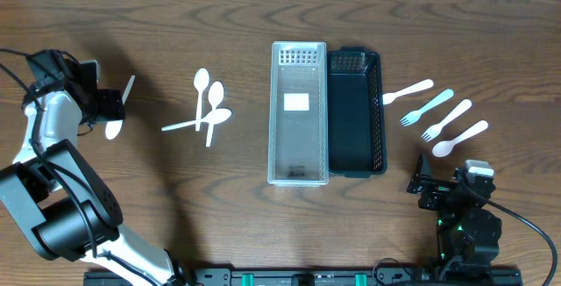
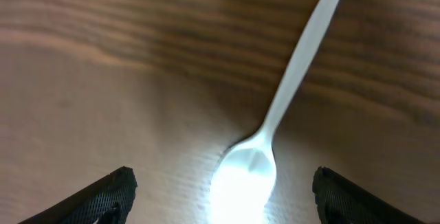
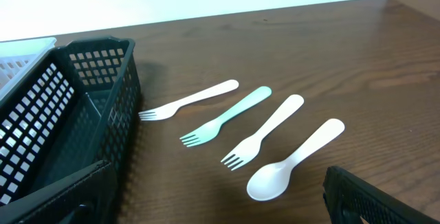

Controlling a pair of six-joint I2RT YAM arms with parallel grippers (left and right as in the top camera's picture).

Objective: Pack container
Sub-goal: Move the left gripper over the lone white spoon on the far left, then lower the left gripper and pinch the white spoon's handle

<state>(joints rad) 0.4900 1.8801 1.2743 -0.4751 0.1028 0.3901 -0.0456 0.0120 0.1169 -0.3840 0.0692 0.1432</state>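
Note:
A clear container (image 1: 298, 176) and a black basket (image 1: 355, 168) stand side by side mid-table. Both look empty. A white spoon (image 1: 128, 88) lies at the far left, with my left gripper (image 1: 110, 105) over it. In the left wrist view the spoon's bowl (image 2: 245, 178) lies between the two fingertips (image 2: 103, 198), which stand wide apart and do not touch it, so the gripper (image 2: 221, 207) is open. Three white spoons (image 1: 209, 103) lie left of the clear container. My right gripper (image 1: 428, 184) hangs open near the front right, holding nothing.
Right of the black basket (image 3: 75, 107) lie a white fork (image 3: 189, 101), a teal fork (image 3: 227, 116), another white fork (image 3: 263, 131) and a white spoon (image 3: 295, 161). The right gripper (image 3: 220, 210) is just in front of them.

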